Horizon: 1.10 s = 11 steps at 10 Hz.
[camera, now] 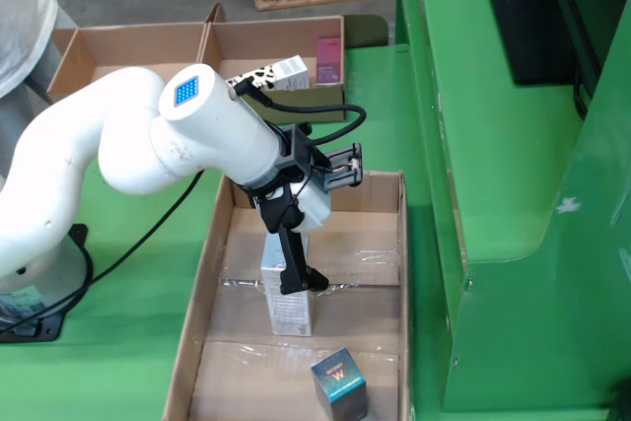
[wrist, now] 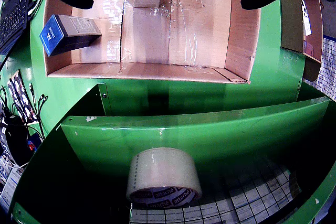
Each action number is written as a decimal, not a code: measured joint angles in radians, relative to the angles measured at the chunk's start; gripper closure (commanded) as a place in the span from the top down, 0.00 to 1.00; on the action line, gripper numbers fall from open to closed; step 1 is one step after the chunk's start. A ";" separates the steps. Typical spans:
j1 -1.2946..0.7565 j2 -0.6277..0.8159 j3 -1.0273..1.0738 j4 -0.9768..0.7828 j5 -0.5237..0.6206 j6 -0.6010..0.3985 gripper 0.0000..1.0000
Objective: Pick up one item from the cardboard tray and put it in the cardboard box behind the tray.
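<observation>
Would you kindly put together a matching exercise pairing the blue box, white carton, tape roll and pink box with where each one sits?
Things:
1. blue box
2. white carton
3. tape roll
4. pink box

Places:
A. in the green bin
B. in the far cardboard tray
C. upright, midway along the large cardboard box
D. near one end of that large box

Pairs: 1-D, 2-C, 3-A, 4-B
</observation>
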 measured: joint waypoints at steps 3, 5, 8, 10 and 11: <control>-0.001 0.000 0.000 0.000 0.000 0.000 1.00; -0.009 0.049 0.002 -0.075 0.047 -0.017 1.00; -0.014 0.178 -0.081 -0.215 0.074 -0.071 1.00; -0.014 0.272 -0.181 -0.172 0.077 -0.071 1.00; -0.018 0.330 -0.236 -0.117 0.080 -0.074 1.00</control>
